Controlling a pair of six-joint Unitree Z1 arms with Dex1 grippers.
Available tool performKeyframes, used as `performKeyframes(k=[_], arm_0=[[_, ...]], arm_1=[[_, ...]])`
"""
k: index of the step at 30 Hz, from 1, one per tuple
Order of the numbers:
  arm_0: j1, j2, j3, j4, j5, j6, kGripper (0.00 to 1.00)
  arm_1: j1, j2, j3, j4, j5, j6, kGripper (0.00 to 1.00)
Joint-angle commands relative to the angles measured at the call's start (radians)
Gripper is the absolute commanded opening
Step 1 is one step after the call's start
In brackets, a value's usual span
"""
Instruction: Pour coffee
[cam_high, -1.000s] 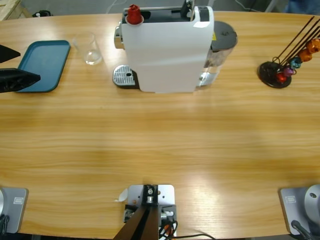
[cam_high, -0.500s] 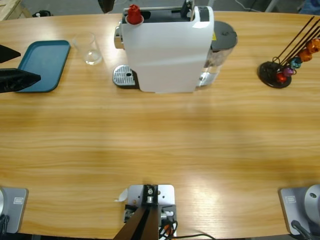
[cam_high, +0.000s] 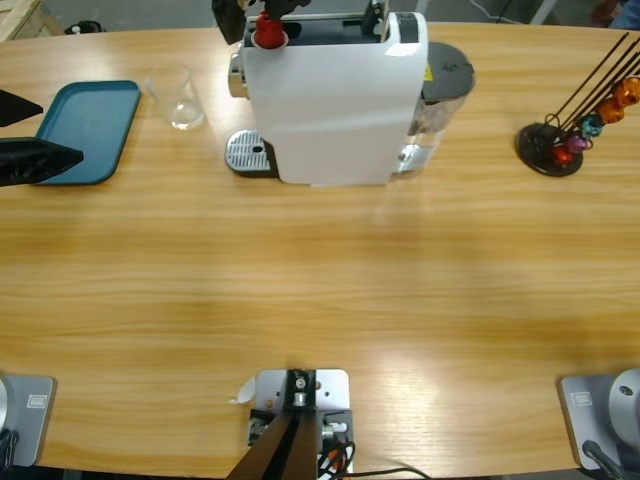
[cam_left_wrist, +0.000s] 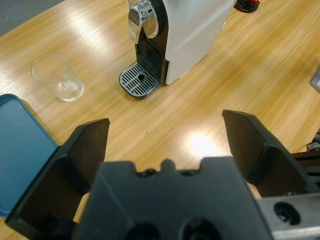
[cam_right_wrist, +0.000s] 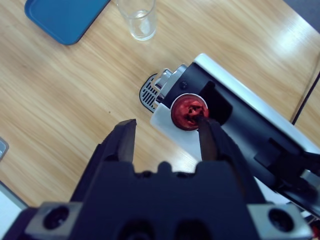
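Note:
The white coffee machine (cam_high: 335, 100) stands at the table's far middle, with a red capsule (cam_high: 267, 30) sitting in its top slot. My right gripper (cam_high: 258, 8) hangs open over that capsule; in the right wrist view the capsule (cam_right_wrist: 188, 111) lies just by the right jaw tip of the gripper (cam_right_wrist: 165, 125). An empty clear glass (cam_high: 184, 97) stands left of the machine, beside its drip tray (cam_high: 249, 153). My left gripper (cam_high: 58, 130) waits open at the left edge over the blue tray (cam_high: 95, 125), holding nothing (cam_left_wrist: 165, 125).
A black capsule stand (cam_high: 552, 145) with several coloured capsules sits at the far right. The machine's water tank (cam_high: 443, 90) is on its right side. Bare wooden table (cam_high: 320, 290) fills the near half.
The right gripper has come into the high view from the top edge and now hangs over the red capsule on the machine. The left gripper has not moved.

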Motion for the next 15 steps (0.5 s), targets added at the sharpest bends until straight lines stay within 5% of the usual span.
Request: performKeyframes(k=[1,15], arm_0=[[-0.008,0.038,0.031,-0.005,0.008,-0.008,0.977],[-0.008,0.050,0.032,-0.012,0.008,-0.006,0.977]], arm_1=[[-0.027,0.080,-0.018,0.021,-0.036,0.015,0.260],[-0.030,0.040,-0.081,0.027,-0.069,0.001,0.283]])
